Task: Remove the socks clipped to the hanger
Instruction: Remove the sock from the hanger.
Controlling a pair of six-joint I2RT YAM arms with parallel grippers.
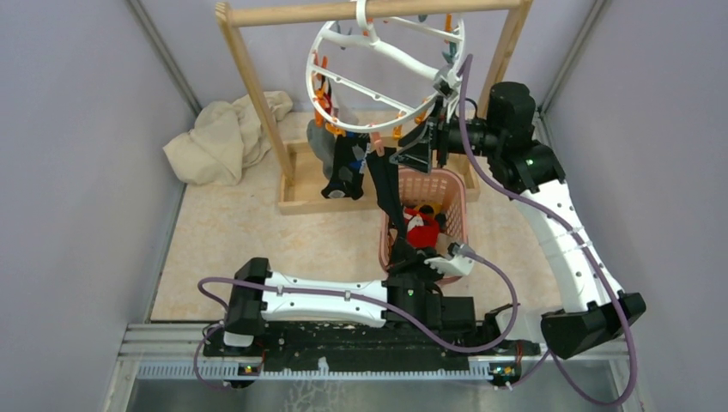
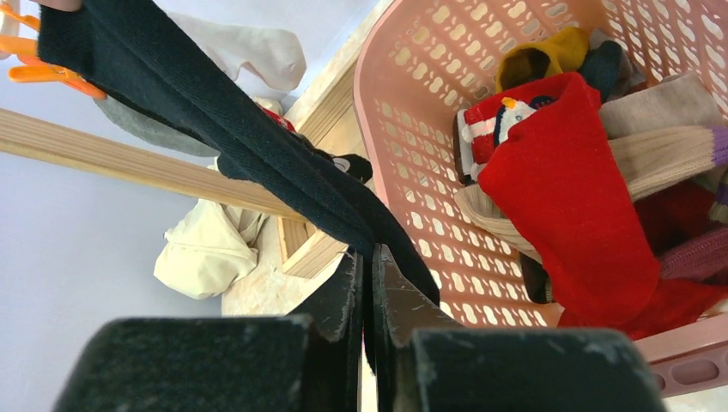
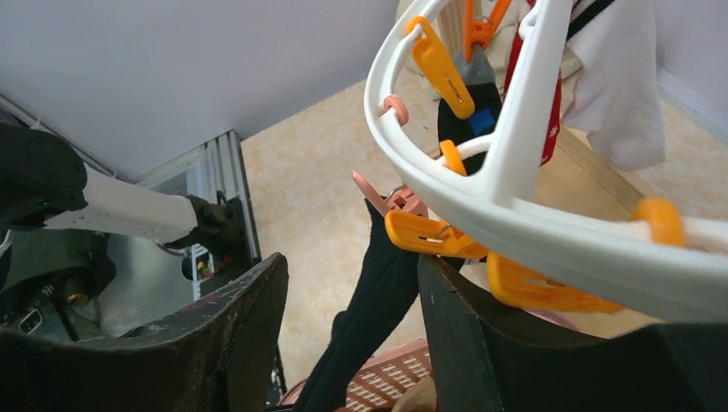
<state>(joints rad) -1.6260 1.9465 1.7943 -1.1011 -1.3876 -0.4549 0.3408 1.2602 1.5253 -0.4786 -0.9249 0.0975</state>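
Finding no legible lettering, label, brand, number or sign in any of the three views. Making out only a small white-and-blue picture pattern on the red soft fabric sock (image 2: 562, 202) lying in the pink perforated plastic basket (image 2: 412, 129), with no letters in it.

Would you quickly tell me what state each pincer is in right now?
Left pincer: closed on the black sock.
Right pincer: open, holding nothing, next to an orange clip on the hanger.

The taut black sock (image 1: 388, 190) bars the gap between hanger (image 1: 310, 79) and basket (image 1: 433, 183).
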